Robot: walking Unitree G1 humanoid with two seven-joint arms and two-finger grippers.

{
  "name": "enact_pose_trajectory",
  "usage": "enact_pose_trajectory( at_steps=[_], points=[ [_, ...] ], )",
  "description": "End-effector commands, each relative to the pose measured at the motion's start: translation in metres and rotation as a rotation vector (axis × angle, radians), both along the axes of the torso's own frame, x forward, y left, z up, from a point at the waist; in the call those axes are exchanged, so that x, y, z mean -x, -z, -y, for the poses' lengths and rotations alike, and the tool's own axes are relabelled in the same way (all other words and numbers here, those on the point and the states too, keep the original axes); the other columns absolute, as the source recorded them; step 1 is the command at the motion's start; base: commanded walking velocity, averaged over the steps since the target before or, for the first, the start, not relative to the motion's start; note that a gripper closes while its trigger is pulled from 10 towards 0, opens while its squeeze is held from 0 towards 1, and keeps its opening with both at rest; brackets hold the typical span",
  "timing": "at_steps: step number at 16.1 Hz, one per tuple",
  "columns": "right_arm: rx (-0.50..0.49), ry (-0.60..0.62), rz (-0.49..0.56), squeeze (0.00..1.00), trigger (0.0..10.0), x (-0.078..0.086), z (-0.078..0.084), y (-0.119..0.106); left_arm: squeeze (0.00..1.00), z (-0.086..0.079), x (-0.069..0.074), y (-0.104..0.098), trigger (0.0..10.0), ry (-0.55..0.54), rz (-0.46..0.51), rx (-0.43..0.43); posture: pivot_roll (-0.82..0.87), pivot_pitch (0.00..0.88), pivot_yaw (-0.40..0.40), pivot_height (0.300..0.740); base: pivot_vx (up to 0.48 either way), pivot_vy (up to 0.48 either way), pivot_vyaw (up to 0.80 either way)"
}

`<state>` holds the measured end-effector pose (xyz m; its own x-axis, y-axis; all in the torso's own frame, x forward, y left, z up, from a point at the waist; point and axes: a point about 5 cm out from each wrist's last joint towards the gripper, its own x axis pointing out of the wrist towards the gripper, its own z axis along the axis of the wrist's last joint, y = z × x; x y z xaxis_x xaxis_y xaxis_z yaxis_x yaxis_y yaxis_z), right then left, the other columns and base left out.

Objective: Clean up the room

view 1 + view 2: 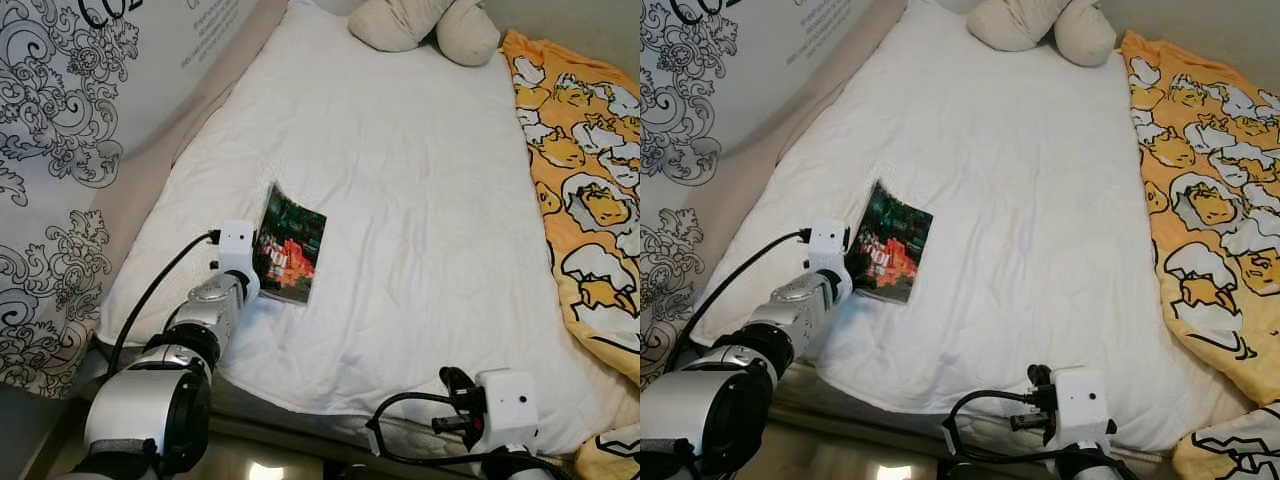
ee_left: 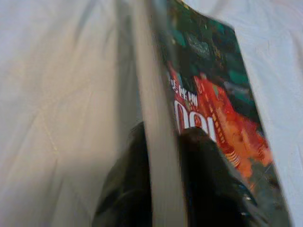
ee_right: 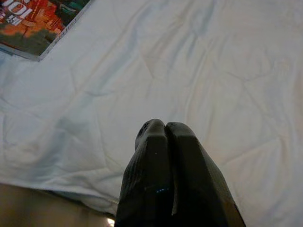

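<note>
We see a bed with a white quilt (image 1: 400, 200), and on it a colourful book (image 1: 291, 246), cream pillows (image 1: 425, 25) and a yellow cartoon-print blanket (image 1: 585, 180).

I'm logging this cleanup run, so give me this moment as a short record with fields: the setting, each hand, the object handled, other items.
setting: bed with white quilt, patterned wall on the robot's left
left hand: shut on the book's near left edge, one finger on the cover, one beneath
book: dark cover with orange-red picture, left edge raised off the quilt
right hand: shut, empty, over the quilt near the bed's foot
other items: cream plush toy at the far end; yellow cartoon blanket along the right
</note>
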<state>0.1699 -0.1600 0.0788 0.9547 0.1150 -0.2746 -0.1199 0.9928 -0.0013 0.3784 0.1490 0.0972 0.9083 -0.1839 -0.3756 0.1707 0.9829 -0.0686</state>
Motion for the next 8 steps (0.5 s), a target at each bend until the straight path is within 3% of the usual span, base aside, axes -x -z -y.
enact_pose_trajectory(
  at_steps=[1,2,3,5,8],
  points=[
    [0.016,0.010,-0.028,0.00,10.0,0.002,0.004,0.004,1.00,0.005,0.008,0.015,10.0,0.046,-0.058,-0.053,-0.29,0.229,-0.121,0.740,0.000,0.000,0.00],
    [0.014,0.011,-0.028,0.00,10.0,0.002,0.003,0.005,1.00,0.004,0.007,0.014,10.0,0.064,-0.048,-0.101,-0.29,0.228,-0.119,0.740,0.000,0.000,0.00],
    [0.004,0.012,-0.026,0.00,10.0,0.003,0.002,0.005,1.00,0.001,0.006,0.011,10.0,0.094,-0.027,-0.202,-0.29,0.227,-0.117,0.740,0.000,0.000,0.00],
    [-0.003,0.011,-0.026,0.00,10.0,0.004,0.001,0.005,1.00,-0.005,0.004,0.006,10.0,0.121,0.003,-0.294,-0.29,0.226,-0.112,0.740,0.000,0.000,0.00],
    [-0.007,0.007,-0.035,0.00,10.0,0.006,0.000,0.009,1.00,-0.011,0.000,-0.001,10.0,0.151,0.033,-0.370,-0.28,0.219,-0.107,0.740,0.000,0.000,0.00]
  ],
)
